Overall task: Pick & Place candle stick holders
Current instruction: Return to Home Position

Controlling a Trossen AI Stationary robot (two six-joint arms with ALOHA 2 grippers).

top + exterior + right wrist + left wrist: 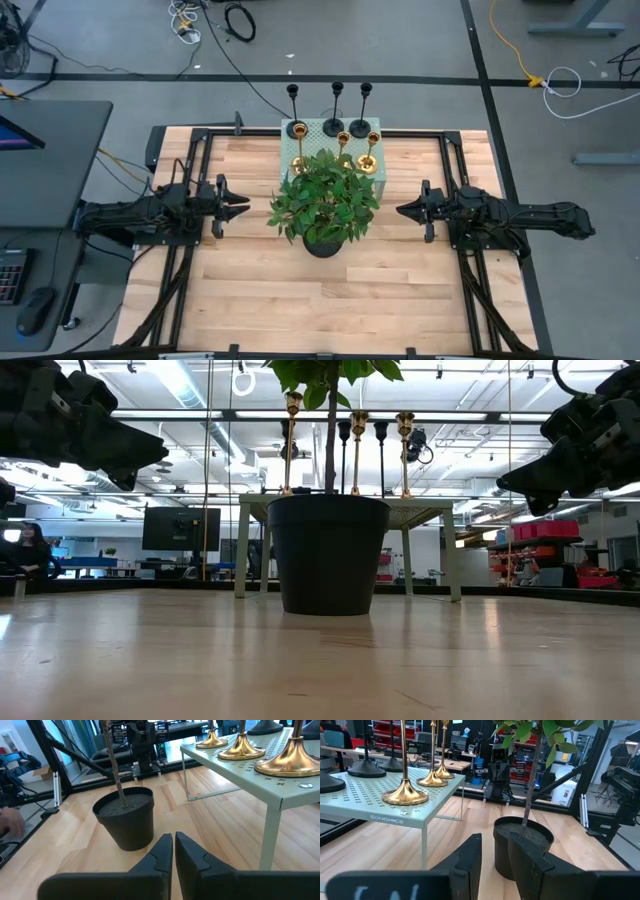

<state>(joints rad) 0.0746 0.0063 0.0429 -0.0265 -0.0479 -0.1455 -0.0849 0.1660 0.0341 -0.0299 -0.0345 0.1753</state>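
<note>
On the wooden worktop (330,300) a black plant pot (328,555) stands nearest the front, and its leaves (325,195) spread wide over it. From table height the pot hides the middle of what lies behind. The left gripper (243,204) hovers beside the plant on one side with its fingers slightly apart. The right gripper (402,210) hovers on the other side with its fingers together, and neither holds anything. Behind the pot stands a pale green perforated shelf (365,794) on thin legs. It carries all six holders, upright in two rows. The three shiny gold candle stick holders (405,796) are in the nearer row, partly under the leaves. The three matte black candle stick holders (333,126) are in the farther row. Each has a round base and a slim stem.
</note>
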